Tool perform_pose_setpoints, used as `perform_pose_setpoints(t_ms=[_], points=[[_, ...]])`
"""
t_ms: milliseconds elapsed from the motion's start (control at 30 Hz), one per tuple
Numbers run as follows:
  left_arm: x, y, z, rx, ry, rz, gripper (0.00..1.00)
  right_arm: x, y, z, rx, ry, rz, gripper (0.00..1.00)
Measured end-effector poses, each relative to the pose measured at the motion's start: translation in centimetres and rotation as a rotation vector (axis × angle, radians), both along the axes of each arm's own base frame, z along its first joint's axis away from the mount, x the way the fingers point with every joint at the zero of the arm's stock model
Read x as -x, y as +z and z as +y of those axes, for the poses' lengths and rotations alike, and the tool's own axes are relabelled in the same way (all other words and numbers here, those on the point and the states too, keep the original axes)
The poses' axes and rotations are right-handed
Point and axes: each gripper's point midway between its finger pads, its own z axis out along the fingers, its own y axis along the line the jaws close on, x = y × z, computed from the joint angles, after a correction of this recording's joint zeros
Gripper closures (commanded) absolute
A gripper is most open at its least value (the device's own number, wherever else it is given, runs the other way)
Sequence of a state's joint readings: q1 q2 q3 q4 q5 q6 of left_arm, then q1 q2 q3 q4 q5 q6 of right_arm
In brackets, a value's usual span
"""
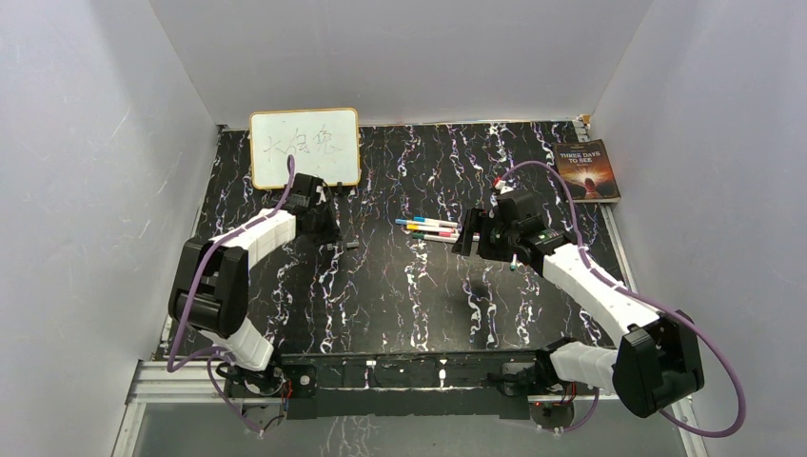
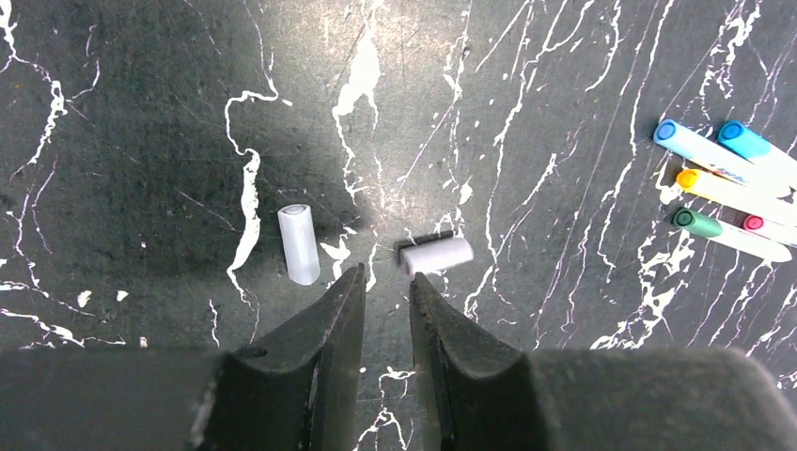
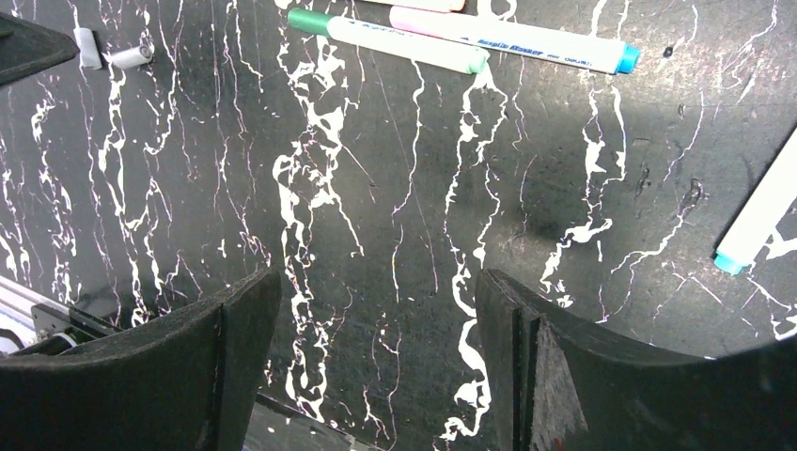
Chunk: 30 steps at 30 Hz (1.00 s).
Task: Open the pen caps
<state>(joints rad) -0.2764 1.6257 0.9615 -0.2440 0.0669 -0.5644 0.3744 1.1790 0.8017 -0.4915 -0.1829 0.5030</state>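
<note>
You are looking down on a black, white-veined counter (image 1: 400, 305) with two arms reaching in from its near edge. One cluster of pens (image 1: 433, 228) lies near the middle of the counter, between the two arms and closer to your right one. In the left wrist view, five pen ends can be counted there, side by side at the right edge. Each has a coloured cap on a white barrel: two blue, one yellow, one green and one red. The nearest of these pen caps (image 2: 669, 132) is green. Your left fingers (image 2: 385, 282) hover low over the counter, well to the left of the pens. They are released and hold nothing, with only a narrow gap between them. Just ahead of their tips lie two short pale cylinders (image 2: 299, 242), one on each side of the gap and not touching each other. The pictures do not show for certain what they are. Your right fingers (image 3: 376, 282) are spread wide and empty above bare counter. Four pens show in that wrist view. Two lie whole along the top, one is only a sliver at the top edge, and one pokes in from the right with a teal end. At the far edge, one whiteboard (image 1: 305, 148) stands on the left and one book (image 1: 585, 169) lies on the right.
</note>
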Motion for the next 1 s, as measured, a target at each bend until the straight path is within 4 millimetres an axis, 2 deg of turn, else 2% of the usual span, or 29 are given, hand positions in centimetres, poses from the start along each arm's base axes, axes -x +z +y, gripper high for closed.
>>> perform_pose_setpoints(t_ms=[200,367,500,567,600,700,833,1000], points=[[0.3,-0.2,0.2,-0.008,0.002,0.015,0.71,0.1,0.1,0.1,-0.001,0.004,-0.002,0.26],[0.8,0.2,0.3,-0.010,0.001,0.026,0.52,0.4,-0.1,0.0,0.000,0.005,0.001,0.24],[0.8,2.6,0.0,0.013,-0.005,-0.012,0.33,0.5,-0.1,0.0,0.000,0.006,0.001,0.16],[0.8,4.6,-0.3,0.043,-0.012,-0.055,0.25,0.5,0.0,0.0,-0.001,0.006,-0.001,0.11],[0.9,5.4,-0.4,0.055,-0.015,-0.073,0.16,0.6,0.0,0.0,-0.002,0.008,-0.002,0.10],[1.5,8.4,-0.8,0.104,-0.028,-0.137,0.02,1.3,-0.6,0.1,-0.006,0.018,0.012,0.07],[3.0,11.5,-1.2,0.164,-0.052,-0.201,0.02,2.5,-2.0,0.0,-0.008,0.033,0.058,0.02],[5.8,11.7,-1.0,0.188,-0.071,-0.181,0.02,3.2,-2.2,0.4,-0.030,0.049,0.075,0.02]])
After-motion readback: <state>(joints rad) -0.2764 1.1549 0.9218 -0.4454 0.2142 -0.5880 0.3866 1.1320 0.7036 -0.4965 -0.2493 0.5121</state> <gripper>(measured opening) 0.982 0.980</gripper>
